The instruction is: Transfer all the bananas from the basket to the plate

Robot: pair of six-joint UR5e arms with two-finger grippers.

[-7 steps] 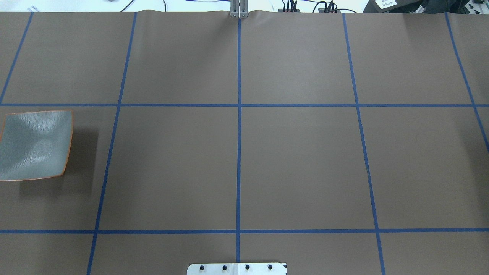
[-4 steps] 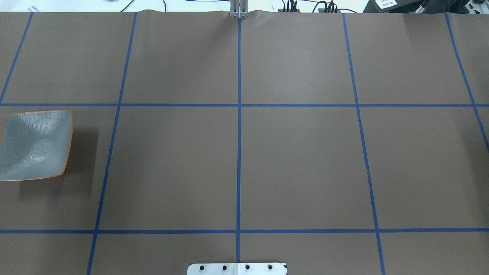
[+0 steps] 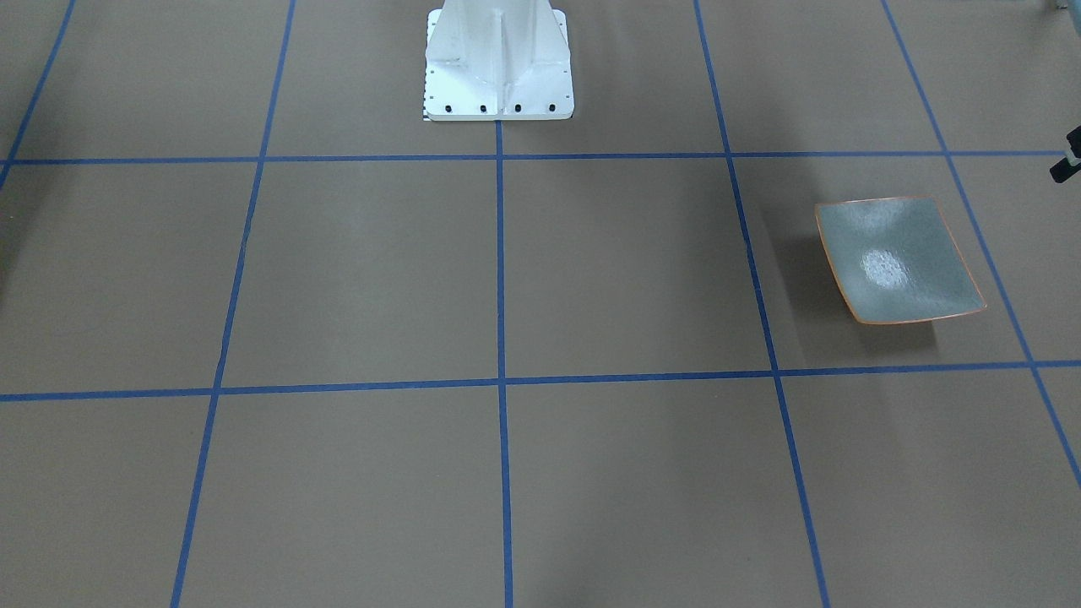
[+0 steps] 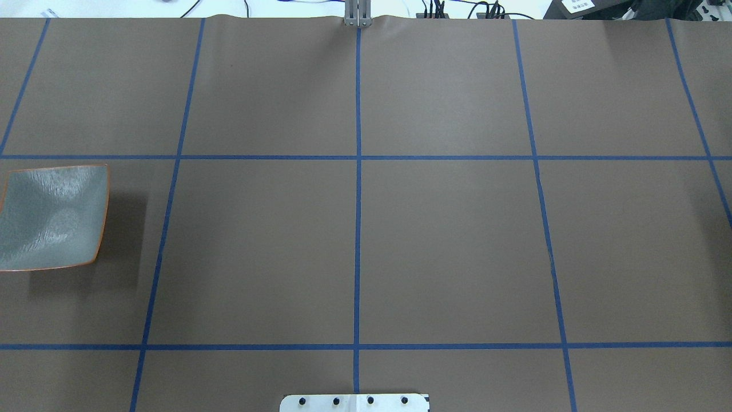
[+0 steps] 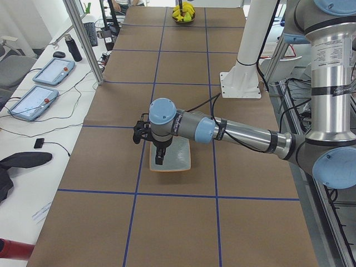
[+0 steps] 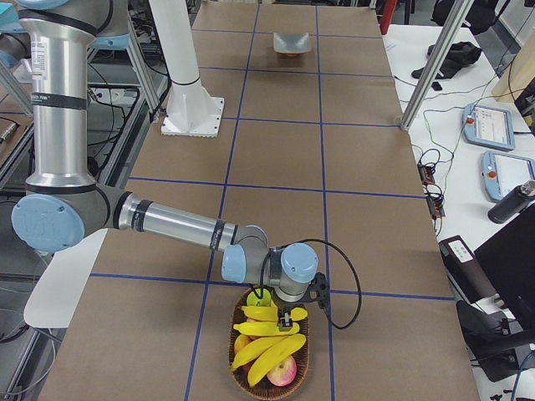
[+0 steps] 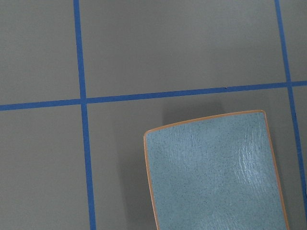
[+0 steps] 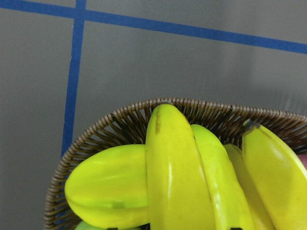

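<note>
- Underneath, table [image 4: 446, 229]: lies under brown paper, crossed by blue tape lines into squares.
- Left arm [image 5: 245, 133]: stretches out low across the table's end on the robot's left, wrist bent down.
- Right arm [image 6: 175, 224]: reaches out low at the opposite end, wrist bent down over the fruit.
- White pedestal [image 3: 498, 59]: stands bolted at the middle of the robot's side of the table.
- Basket [image 8: 120, 120]: woven, brown, oval; sits at the table's end on the robot's right, just beside a blue tape line.
- Plate [image 4: 51, 217]: grey-green with an orange-brown rim; rests flat at the left end, well apart from the basket.
- Bananas [image 6: 272, 347]: lie piled in the basket, bright yellow, over a reddish fruit [image 6: 282, 373].
- Left gripper [image 5: 159, 160]: hangs pointing down over the plate; spread or pressed together, cannot tell.
- Right gripper [image 6: 288, 317]: points down at the top of the banana pile; spread; closing or touching, cannot tell.
</note>
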